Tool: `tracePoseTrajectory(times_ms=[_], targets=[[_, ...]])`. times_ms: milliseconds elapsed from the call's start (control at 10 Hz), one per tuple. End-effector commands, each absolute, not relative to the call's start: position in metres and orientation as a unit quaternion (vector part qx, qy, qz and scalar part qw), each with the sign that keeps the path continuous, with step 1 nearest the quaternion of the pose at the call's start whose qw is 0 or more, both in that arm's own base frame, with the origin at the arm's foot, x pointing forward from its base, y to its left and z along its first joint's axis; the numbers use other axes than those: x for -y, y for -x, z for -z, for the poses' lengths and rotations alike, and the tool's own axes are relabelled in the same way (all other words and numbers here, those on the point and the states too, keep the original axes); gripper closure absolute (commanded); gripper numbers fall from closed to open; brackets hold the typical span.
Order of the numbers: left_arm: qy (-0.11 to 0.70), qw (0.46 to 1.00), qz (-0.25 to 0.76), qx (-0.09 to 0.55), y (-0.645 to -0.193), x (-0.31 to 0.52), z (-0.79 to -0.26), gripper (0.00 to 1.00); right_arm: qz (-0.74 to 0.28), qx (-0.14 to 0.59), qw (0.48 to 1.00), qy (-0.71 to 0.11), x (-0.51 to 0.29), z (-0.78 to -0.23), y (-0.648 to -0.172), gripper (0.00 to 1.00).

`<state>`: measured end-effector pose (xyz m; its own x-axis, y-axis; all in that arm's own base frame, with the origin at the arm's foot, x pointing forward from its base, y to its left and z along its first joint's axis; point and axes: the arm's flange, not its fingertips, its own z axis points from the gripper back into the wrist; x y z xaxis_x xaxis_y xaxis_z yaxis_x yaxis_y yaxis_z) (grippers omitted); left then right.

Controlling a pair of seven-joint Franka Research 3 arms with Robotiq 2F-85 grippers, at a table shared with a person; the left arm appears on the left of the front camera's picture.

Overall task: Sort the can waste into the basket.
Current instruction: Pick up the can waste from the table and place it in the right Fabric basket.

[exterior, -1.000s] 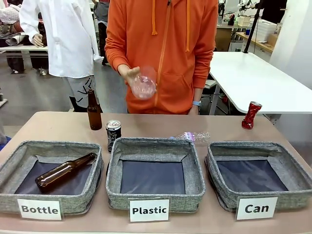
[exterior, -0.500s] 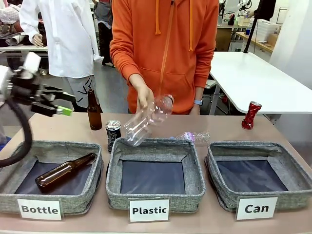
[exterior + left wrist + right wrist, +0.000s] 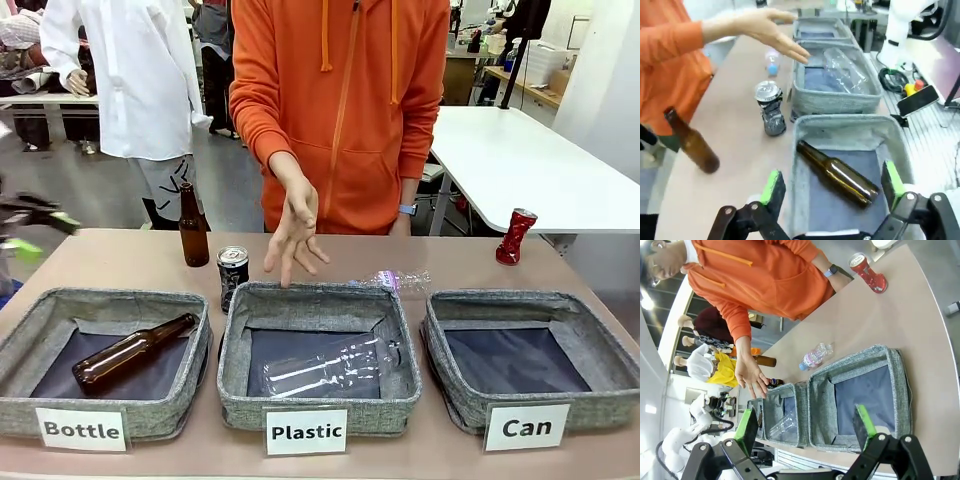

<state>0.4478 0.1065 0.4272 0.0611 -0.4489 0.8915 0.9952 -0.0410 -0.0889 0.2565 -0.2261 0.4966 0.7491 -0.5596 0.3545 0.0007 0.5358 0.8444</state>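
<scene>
On the worktop, the black can stands by the middle basket and the red can waits behind the Can basket, so your left pincer and right pincer gape empty, ready to grab.

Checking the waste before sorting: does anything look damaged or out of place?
The red can near the far right edge is crushed and bent. A small clear bottle lies flat behind the Plastic basket.
</scene>
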Motion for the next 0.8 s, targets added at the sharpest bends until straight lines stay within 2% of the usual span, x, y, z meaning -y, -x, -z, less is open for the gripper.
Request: tracePoseTrajectory(times_ms=[0,200,300,500,700], targets=[[0.368,0.608,0.564,0.420,-0.386,-0.132,-0.420,0.00,0.160,0.324,0.814,-0.455,0.227,-0.497,-0.258,0.00],[0.349,0.613,0.556,0.439,-0.365,-0.138,-0.412,0.00,0.160,0.324,0.814,-0.455,0.227,-0.497,-0.258,0.00],[0.346,0.612,0.560,0.438,-0.371,-0.134,-0.412,0.00,0.160,0.324,0.814,-0.455,0.227,-0.497,-0.258,0.00],[0.317,0.623,0.552,0.456,-0.414,-0.104,-0.410,0.00,0.160,0.324,0.814,-0.455,0.227,-0.497,-0.258,0.00],[0.315,0.615,0.587,0.422,-0.460,-0.059,-0.406,0.00,0.160,0.324,0.814,-0.455,0.227,-0.497,-0.258,0.00]])
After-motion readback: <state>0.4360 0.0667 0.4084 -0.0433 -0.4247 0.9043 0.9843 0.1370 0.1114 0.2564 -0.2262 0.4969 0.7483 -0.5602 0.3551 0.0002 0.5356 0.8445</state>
